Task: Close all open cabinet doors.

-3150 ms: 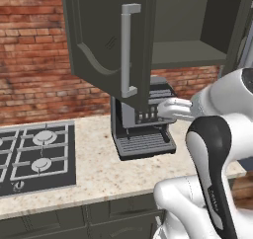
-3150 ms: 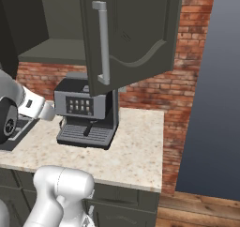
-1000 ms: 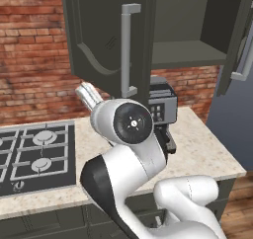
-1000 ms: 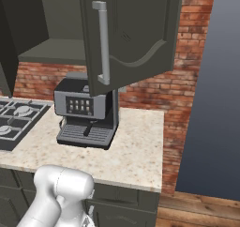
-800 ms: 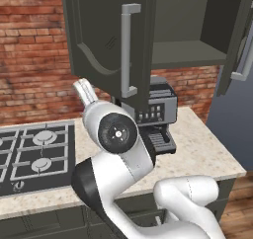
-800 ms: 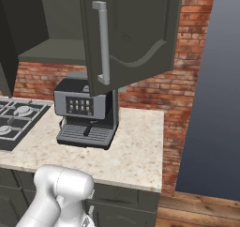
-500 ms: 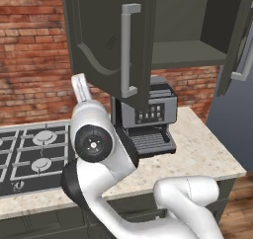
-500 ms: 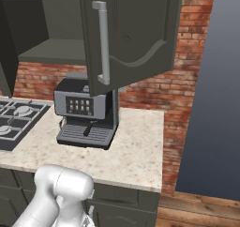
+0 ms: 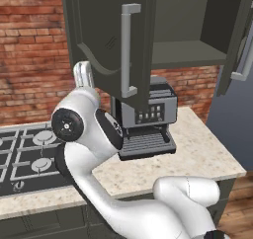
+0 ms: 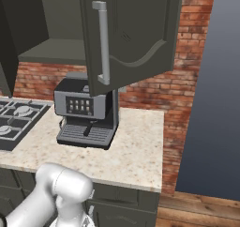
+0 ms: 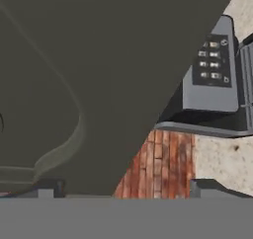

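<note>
The left cabinet door [image 9: 106,40] stands wide open at 12 o'clock above the table [image 9: 197,151], and the right cabinet door [image 9: 240,40] hangs open at 2 o'clock, so both are left to close. The claw [image 11: 126,191] faces the left door's panel, tips apart, pinching nothing. The coffee machine [image 10: 86,116] bears no readable writing.

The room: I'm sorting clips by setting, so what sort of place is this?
A rendered home kitchen, most likely. A gas hob is set into a speckled stone counter, an espresso machine stands against a brick wall, and open wall cabinet doors hang above.
</note>
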